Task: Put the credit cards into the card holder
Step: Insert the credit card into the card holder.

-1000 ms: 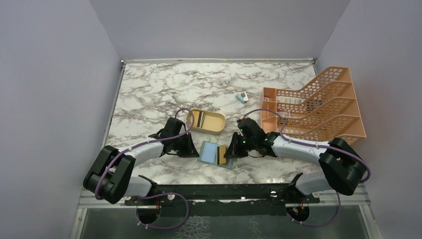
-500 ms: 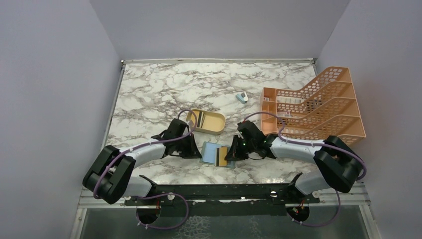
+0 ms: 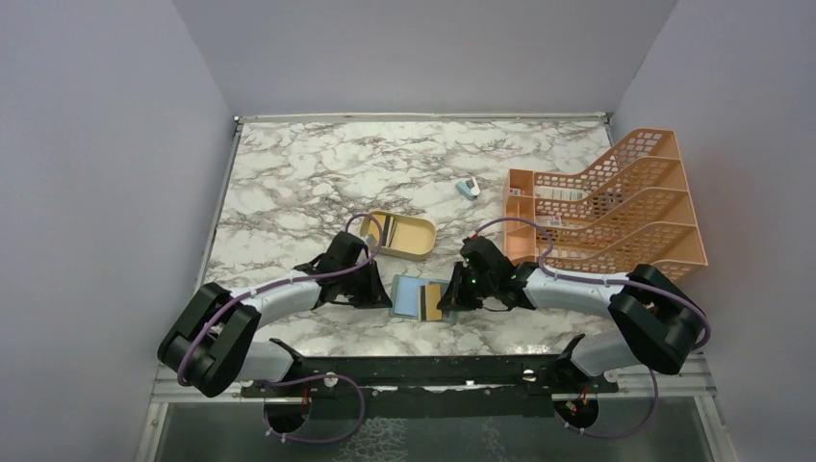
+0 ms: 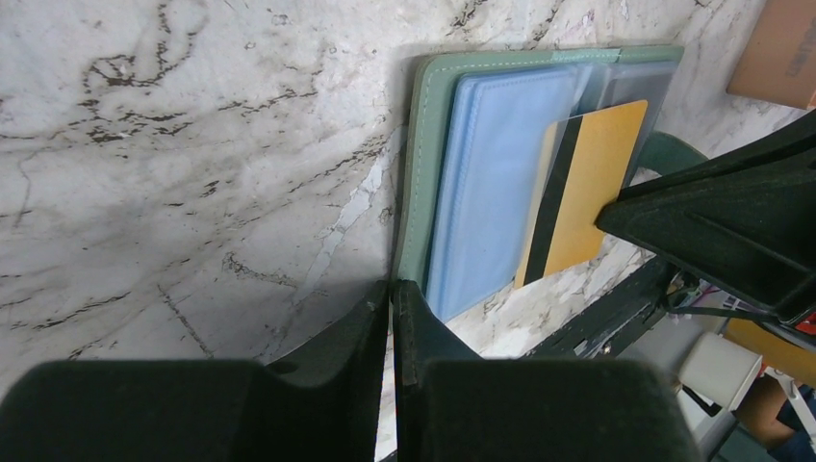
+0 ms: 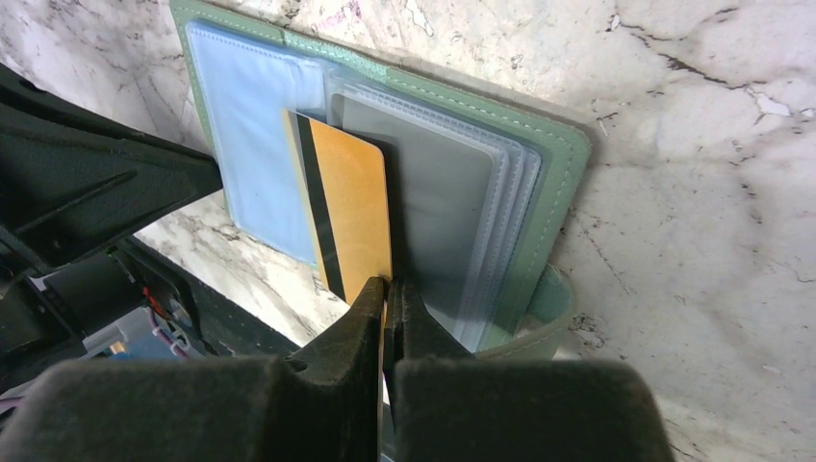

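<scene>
The grey-green card holder [image 3: 408, 297] lies open on the marble between my two grippers, its pale blue pocket [image 4: 486, 183] facing up. My left gripper [image 4: 393, 285] is shut on the near left edge of the card holder [image 4: 430, 144]. My right gripper [image 5: 388, 282] is shut on a tan credit card [image 5: 354, 202] with a black stripe. That card lies over the open holder, its far end between the blue pocket and the clear sleeves [image 5: 452, 212]. In the top view the same card [image 3: 433, 301] shows at the holder's right half. Another pale card [image 3: 387, 231] lies in the tan dish.
A tan oval dish [image 3: 416, 239] stands just behind the holder. The orange mesh file rack [image 3: 616, 207] fills the right side, close behind my right arm. A small blue-and-white gadget [image 3: 468, 188] lies further back. The table's near edge is right below the holder.
My right gripper has moved down a little with the tan card, keeping it over the open holder. The left gripper has shifted a little right with the holder's edge.
</scene>
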Controlling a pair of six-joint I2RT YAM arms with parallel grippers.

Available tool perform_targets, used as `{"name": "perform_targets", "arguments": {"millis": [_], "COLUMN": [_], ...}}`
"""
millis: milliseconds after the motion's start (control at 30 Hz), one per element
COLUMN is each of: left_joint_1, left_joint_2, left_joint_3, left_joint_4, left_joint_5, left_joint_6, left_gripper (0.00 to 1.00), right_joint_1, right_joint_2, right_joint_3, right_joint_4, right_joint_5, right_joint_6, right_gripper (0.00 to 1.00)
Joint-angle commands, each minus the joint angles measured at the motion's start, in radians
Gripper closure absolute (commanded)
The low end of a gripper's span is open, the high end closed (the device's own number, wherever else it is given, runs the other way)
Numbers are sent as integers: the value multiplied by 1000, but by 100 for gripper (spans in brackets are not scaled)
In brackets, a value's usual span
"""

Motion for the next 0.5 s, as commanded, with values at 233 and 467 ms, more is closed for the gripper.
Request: {"name": "perform_targets", "arguments": {"millis": [233,467], "left_joint_1": [-21,-30], "left_joint_2": [1,-10], "left_joint_3": [-25,-33], "left_joint_4": [-40,-39], "left_joint_5": [-54,-60], "left_joint_6": [-3,-14], "left_gripper": [87,87], "right_joint_1": [2,2], "right_joint_2": [-1,15], "right_joint_3": [-27,-14], "right_joint_4": [15,28], "right_joint_5": [123,125], "right_joint_6": [12,12], "right_gripper": [99,99]}}
